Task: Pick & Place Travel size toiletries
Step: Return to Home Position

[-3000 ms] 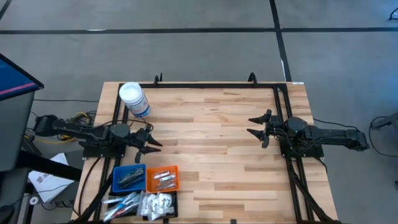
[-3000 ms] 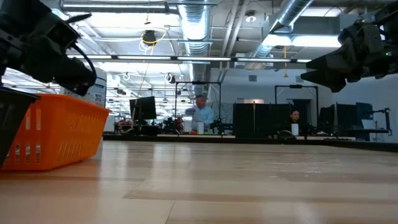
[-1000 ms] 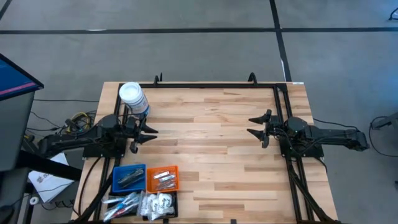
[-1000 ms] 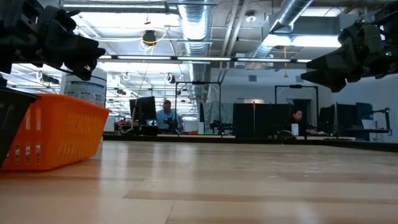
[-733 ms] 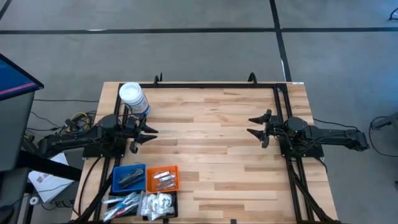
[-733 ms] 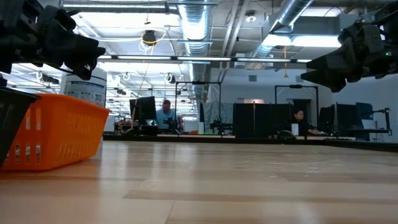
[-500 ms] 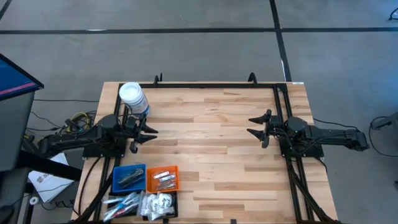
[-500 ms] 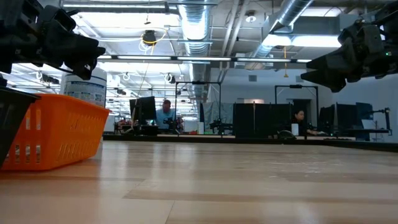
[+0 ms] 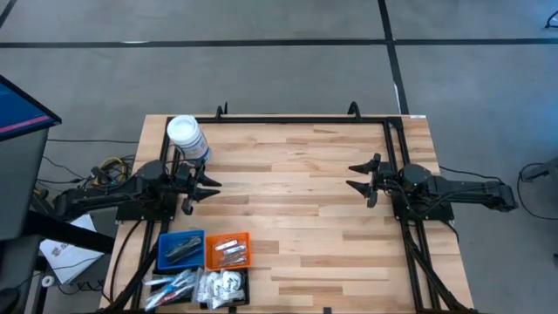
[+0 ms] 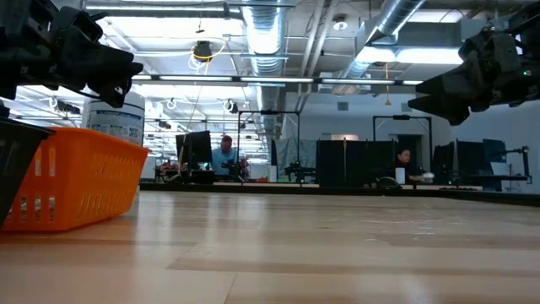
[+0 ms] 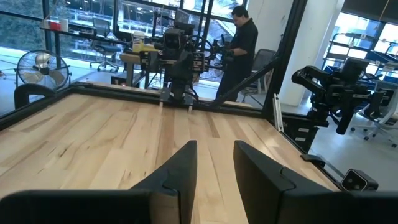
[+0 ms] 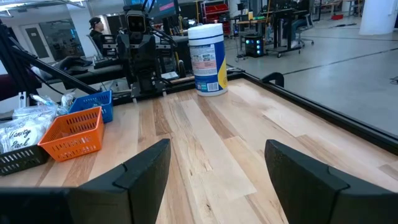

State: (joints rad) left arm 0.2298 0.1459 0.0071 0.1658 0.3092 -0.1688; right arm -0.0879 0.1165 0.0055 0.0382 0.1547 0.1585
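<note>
Travel size toiletries (image 9: 177, 283) in baskets (image 9: 249, 251) at a table corner, left gripper (image 9: 207, 188) near them, right gripper (image 9: 358, 177) well apart, both spread, empty.

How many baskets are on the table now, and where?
4, in one block at the table corner beside the left arm: blue basket, orange basket, left black basket holding blue sticks, right black basket holding white packets. None looks hidden.

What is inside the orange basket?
From above, the orange basket holds a few small silvery items, too small to name. Anything lying underneath them is covered, so I cannot see it.
</note>
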